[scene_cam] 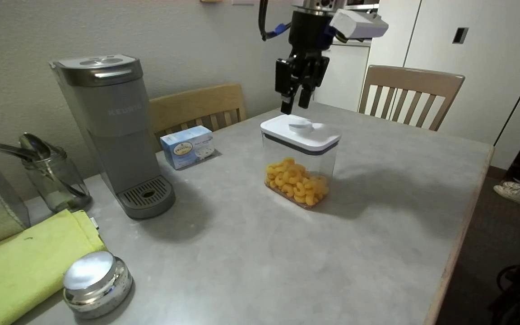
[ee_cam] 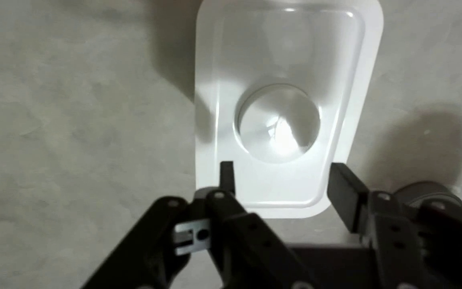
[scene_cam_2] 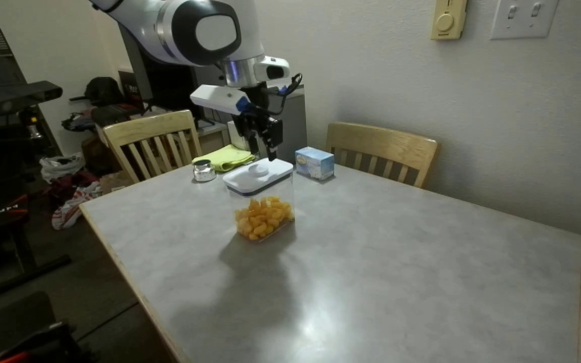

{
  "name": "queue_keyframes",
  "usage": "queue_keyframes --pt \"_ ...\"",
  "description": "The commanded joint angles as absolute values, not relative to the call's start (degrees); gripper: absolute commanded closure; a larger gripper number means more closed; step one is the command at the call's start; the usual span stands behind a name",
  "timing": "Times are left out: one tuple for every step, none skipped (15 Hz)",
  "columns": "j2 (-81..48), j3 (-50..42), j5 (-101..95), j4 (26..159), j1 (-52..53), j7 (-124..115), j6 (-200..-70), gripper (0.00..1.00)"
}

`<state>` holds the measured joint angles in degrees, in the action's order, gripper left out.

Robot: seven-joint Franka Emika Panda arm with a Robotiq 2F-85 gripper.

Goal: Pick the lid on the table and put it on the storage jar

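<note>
From left to right in an exterior view, a cloth [scene_cam: 30, 266], a tin [scene_cam: 97, 284], a machine [scene_cam: 120, 122] and a box [scene_cam: 188, 146] are noted on the table [scene_cam: 224, 271]. Next, the jar [scene_cam: 318, 165] is found part-filled with yellow pieces [scene_cam: 297, 183], the lid [scene_cam: 301, 134] seated on it. Above the lid, the claw [scene_cam: 295, 104] is observed released, its fingers [ee_cam: 345, 196] spread.

Legible markings: two brand names.
In an exterior view, coffee machine [scene_cam: 120, 131] at left reads "KEURIG", faint, on its upper front; blue-and-white box [scene_cam: 191, 147] left of centre reads "TWININGS", small, on an oval label [scene_cam: 183, 148].
</note>
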<state>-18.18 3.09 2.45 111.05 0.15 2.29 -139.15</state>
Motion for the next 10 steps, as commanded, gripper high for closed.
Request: queue_keyframes --pt "-17.07 2.53 2.59 111.99 0.47 1.33 -138.01 0.67" --pt "-17.17 2.55 2.66 111.87 0.48 1.14 -137.93 0.76" --pt "-17.2 2.55 2.65 111.81 0.48 1.02 -137.87 0.81" --pt "-17.26 2.48 2.5 111.66 0.57 0.64 -137.72 0.89" --pt "-17.29 2.47 2.54 111.56 0.57 0.48 -137.55 0.95" --pt "-17.32 2.33 2.31 111.4 0.72 -0.28 -137.14 1.0" --pt "-17.27 2.23 2.16 111.31 0.84 -0.95 -136.73 1.0" --pt "-17.21 2.07 1.89 111.24 1.02 -1.93 -136.27 1.0" --pt "-17.16 1.89 1.61 111.15 1.19 -3.1 -135.7 1.0" --pt "-17.06 1.77 1.44 111.12 1.31 -4.12 -135.22 1.0"
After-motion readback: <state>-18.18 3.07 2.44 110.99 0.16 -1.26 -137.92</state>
